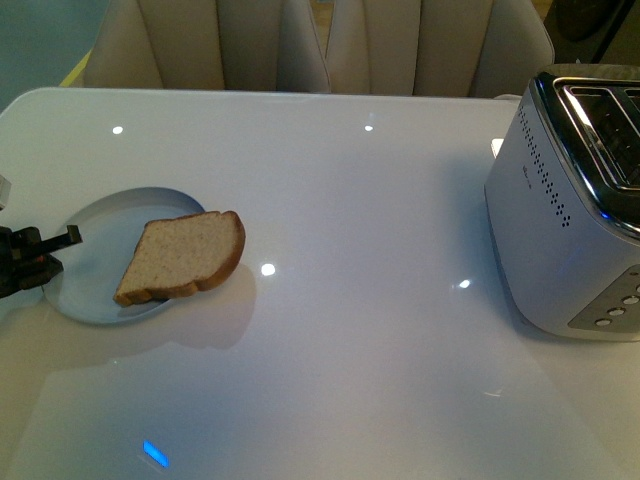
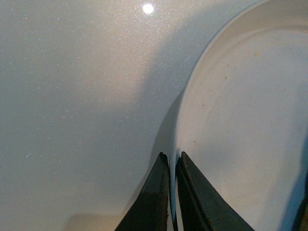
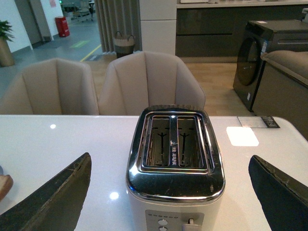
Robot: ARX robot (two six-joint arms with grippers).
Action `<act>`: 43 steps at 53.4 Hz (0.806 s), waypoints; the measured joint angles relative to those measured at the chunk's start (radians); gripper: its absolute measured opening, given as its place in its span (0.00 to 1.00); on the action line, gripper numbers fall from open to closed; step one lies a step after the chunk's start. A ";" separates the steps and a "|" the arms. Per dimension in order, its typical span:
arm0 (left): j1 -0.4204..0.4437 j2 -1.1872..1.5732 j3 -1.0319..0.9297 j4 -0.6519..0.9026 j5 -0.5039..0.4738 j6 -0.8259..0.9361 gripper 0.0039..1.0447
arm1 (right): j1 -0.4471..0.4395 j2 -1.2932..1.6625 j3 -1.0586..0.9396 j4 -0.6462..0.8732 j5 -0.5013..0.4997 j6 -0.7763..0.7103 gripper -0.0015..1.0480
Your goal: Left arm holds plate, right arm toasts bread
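1. White glossy table (image 1: 350,300), front view: plate (image 1: 95,250) at left w/ bread (image 1: 185,255) on it, overhanging rim twd toaster (image 1: 560,220) far right. L gripper (image 1: 60,250) at plate's left edge.
2. L wrist: fingers (image 2: 154,197) pinched together on plate rim.
3. R wrist: R gripper (image 3: 169,159) jaws wide apart, toaster seen btwn them; chairs (image 3: 149,82) behind.

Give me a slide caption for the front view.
Jaws of the left arm clamp the rim of the plate; the bread overhangs it, the toaster stands far right.
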 joint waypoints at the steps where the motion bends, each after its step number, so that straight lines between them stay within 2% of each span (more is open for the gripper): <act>1: 0.001 -0.001 0.000 0.000 0.003 -0.002 0.03 | 0.000 0.000 0.000 0.000 0.000 0.000 0.91; 24: 0.066 -0.084 -0.060 -0.008 0.119 -0.103 0.03 | 0.000 0.000 0.000 0.000 0.000 0.000 0.91; 43: 0.076 -0.220 -0.111 -0.049 0.167 -0.163 0.03 | 0.000 0.000 0.000 0.000 0.000 0.000 0.91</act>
